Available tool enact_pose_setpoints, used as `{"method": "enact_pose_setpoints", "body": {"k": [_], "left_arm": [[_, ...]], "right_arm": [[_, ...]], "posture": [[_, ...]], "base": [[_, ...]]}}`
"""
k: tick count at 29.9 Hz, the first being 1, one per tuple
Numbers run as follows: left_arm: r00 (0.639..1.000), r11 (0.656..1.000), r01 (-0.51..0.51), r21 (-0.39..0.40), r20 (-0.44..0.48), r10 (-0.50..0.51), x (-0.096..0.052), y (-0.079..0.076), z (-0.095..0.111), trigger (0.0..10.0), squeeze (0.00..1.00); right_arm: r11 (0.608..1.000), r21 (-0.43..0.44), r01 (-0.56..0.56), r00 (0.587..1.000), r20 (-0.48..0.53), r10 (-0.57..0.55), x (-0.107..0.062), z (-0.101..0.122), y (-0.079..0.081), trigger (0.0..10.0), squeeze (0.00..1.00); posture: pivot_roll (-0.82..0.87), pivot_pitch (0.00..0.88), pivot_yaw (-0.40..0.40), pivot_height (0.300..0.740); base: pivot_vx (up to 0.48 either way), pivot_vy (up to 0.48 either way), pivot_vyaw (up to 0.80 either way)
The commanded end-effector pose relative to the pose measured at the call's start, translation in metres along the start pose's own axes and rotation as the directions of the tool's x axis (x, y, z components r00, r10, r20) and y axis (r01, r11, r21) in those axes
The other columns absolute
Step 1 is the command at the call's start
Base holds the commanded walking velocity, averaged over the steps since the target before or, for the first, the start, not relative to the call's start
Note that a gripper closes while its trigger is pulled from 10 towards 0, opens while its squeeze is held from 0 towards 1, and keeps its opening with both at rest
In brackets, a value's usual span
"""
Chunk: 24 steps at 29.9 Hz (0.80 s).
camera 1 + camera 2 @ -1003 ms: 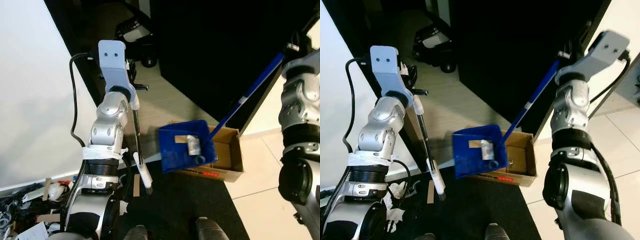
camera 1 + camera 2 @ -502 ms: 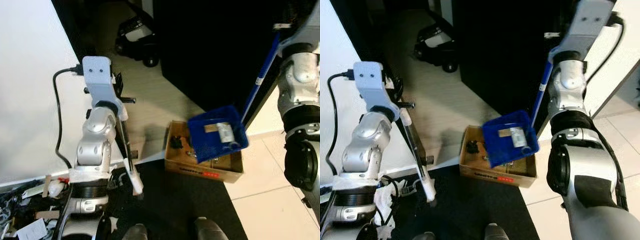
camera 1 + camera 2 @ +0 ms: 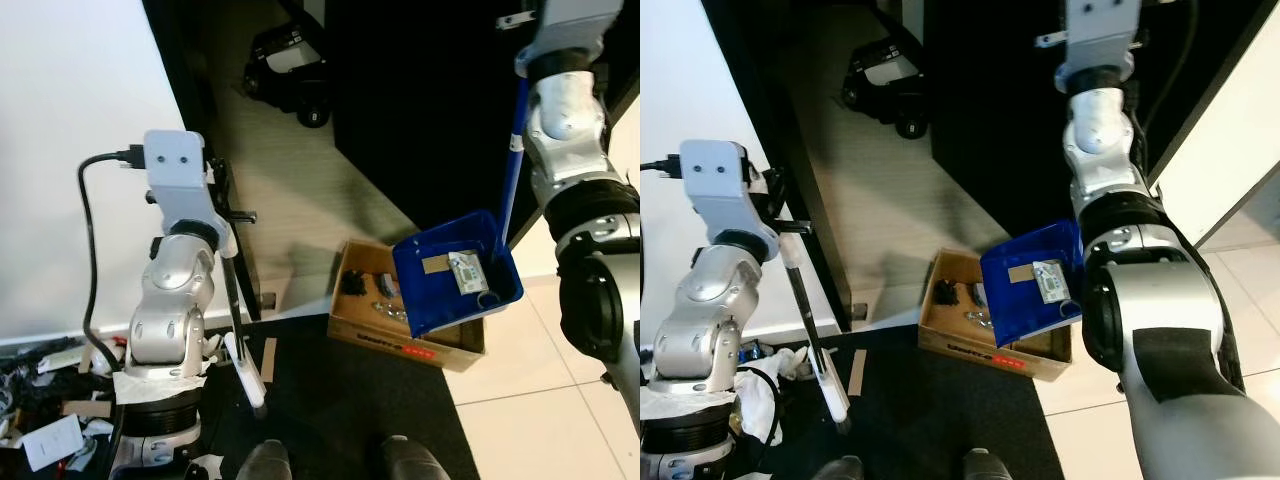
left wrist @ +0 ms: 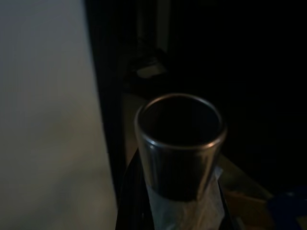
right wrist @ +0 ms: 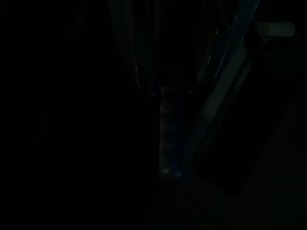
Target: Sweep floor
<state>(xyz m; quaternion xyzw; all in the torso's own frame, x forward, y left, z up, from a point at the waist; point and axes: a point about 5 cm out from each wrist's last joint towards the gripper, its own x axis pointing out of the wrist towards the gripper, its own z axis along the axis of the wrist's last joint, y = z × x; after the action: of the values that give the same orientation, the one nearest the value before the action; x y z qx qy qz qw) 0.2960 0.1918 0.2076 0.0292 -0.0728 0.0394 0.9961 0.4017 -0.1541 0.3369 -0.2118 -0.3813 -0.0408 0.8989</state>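
Blue dustpan [image 3: 455, 283], earlier left of the cardboard box [image 3: 410, 345], has been swung over it and tilted; debris not yet dumped, emptying judged next. Broom [image 3: 240, 330] is held upright at the left arm. Tube end [image 4: 180, 143] is revealed by left wrist view; left gripper holds the broom, right gripper the dustpan's handle.

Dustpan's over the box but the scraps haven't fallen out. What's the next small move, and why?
Probably tip the blue dustpan further with the right arm, raising its handle side. The paper scraps lie on the middle of the pan's floor, and the cardboard box sits directly below the pan's open lip, so they should slide in.
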Motion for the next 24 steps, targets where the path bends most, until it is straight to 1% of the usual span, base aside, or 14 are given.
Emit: {"method": "enact_pose_setpoints", "body": {"k": [1, 3, 5, 6, 9, 11, 12, 14, 15, 16, 20, 21, 22, 24], "left_arm": [[0.999, 0.999, -0.013, 0.033, 0.030, 0.012, -0.003, 0.003, 0.008, 10.0, 0.00], [0.999, 0.999, -0.022, 0.036, 0.030, 0.021, -0.007, 0.005, 0.009, 10.0, 0.00], [0.999, 0.999, -0.028, 0.039, 0.029, 0.027, -0.011, 0.006, 0.009, 10.0, 0.00], [0.999, 0.999, -0.031, 0.041, 0.028, 0.030, -0.012, 0.006, 0.010, 10.0, 0.00], [0.999, 0.999, -0.034, 0.043, 0.027, 0.032, -0.014, 0.006, 0.010, 10.0, 0.00], [0.999, 0.998, -0.038, 0.044, 0.026, 0.036, -0.015, 0.007, 0.010, 10.0, 0.00], [0.999, 0.998, -0.038, 0.044, 0.026, 0.036, -0.015, 0.007, 0.010, 10.0, 0.00], [0.999, 0.998, -0.036, 0.045, 0.025, 0.035, -0.017, 0.006, 0.011, 10.0, 0.00], [0.999, 0.998, -0.036, 0.045, 0.025, 0.035, -0.017, 0.006, 0.011, 10.0, 0.00], [0.999, 0.998, -0.034, 0.045, 0.025, 0.033, -0.017, 0.006, 0.011, 10.0, 0.00], [0.999, 0.999, -0.031, 0.044, 0.023, 0.030, -0.017, 0.004, 0.011, 10.0, 0.00], [0.999, 0.999, -0.027, 0.042, 0.018, 0.027, -0.018, 0.003, 0.010, 10.0, 0.00], [0.999, 0.999, -0.027, 0.042, 0.018, 0.027, -0.018, 0.003, 0.010, 10.0, 0.00], [1.000, 0.999, -0.019, 0.040, 0.014, 0.019, -0.017, 0.002, 0.010, 10.0, 0.00]], "right_arm": [[0.998, -0.054, -0.030, 0.996, 0.087, 0.035, 0.008, 0.015, 0.003, 10.0, 0.00], [0.990, -0.120, -0.072, 0.987, 0.137, 0.088, 0.010, 0.023, 0.014, 10.0, 0.00], [0.982, -0.158, -0.104, 0.977, 0.168, 0.131, 0.010, 0.029, 0.023, 10.0, 0.00], [0.978, -0.171, -0.119, 0.972, 0.180, 0.150, 0.011, 0.031, 0.028, 10.0, 0.00], [0.974, -0.183, -0.132, 0.967, 0.191, 0.167, 0.010, 0.033, 0.031, 10.0, 0.00], [0.963, -0.218, -0.160, 0.951, 0.226, 0.209, 0.009, 0.038, 0.041, 10.0, 0.00], [0.963, -0.218, -0.160, 0.951, 0.226, 0.209, 0.009, 0.038, 0.041, 10.0, 0.00], [0.937, -0.287, -0.198, 0.917, 0.284, 0.281, 0.004, 0.044, 0.056, 10.0, 0.00], [0.937, -0.287, -0.198, 0.917, 0.284, 0.281, 0.004, 0.044, 0.056, 10.0, 0.00], [0.927, -0.310, -0.210, 0.903, 0.302, 0.306, 0.002, 0.046, 0.061, 10.0, 0.00], [0.926, -0.308, -0.217, 0.897, 0.312, 0.314, 0.000, 0.045, 0.064, 10.0, 0.00], [0.938, -0.283, -0.200, 0.907, 0.307, 0.287, -0.001, 0.042, 0.059, 10.0, 0.00], [0.938, -0.283, -0.200, 0.907, 0.307, 0.287, -0.001, 0.042, 0.059, 10.0, 0.00], [0.947, -0.266, -0.181, 0.915, 0.307, 0.261, -0.001, 0.040, 0.054, 10.0, 0.00]], "posture": [[0.31, 0.038, -0.109, 0.740], [0.32, 0.041, -0.116, 0.740], [0.33, 0.044, -0.122, 0.740], [0.33, 0.044, -0.122, 0.740], [0.34, 0.046, -0.125, 0.740], [0.34, 0.047, -0.127, 0.740], [0.34, 0.047, -0.127, 0.740], [0.35, 0.051, -0.128, 0.740], [0.35, 0.051, -0.128, 0.740], [0.35, 0.051, -0.128, 0.740], [0.35, 0.053, -0.129, 0.740], [0.33, 0.056, -0.122, 0.740], [0.33, 0.056, -0.122, 0.740], [0.33, 0.057, -0.119, 0.740]], "base": [[0.000, 0.000, 0.00], [0.000, 0.000, 0.00], [0.000, 0.000, 0.00], [0.000, 0.000, 0.00], [0.000, 0.000, 0.00], [0.000, 0.000, 0.00], [0.000, 0.000, 0.00], [0.000, 0.000, 0.00], [0.000, 0.000, 0.00], [0.000, 0.000, 0.00], [0.000, 0.000, 0.00], [0.000, 0.000, 0.00], [0.000, 0.000, 0.00], [0.000, 0.000, 0.00]]}}
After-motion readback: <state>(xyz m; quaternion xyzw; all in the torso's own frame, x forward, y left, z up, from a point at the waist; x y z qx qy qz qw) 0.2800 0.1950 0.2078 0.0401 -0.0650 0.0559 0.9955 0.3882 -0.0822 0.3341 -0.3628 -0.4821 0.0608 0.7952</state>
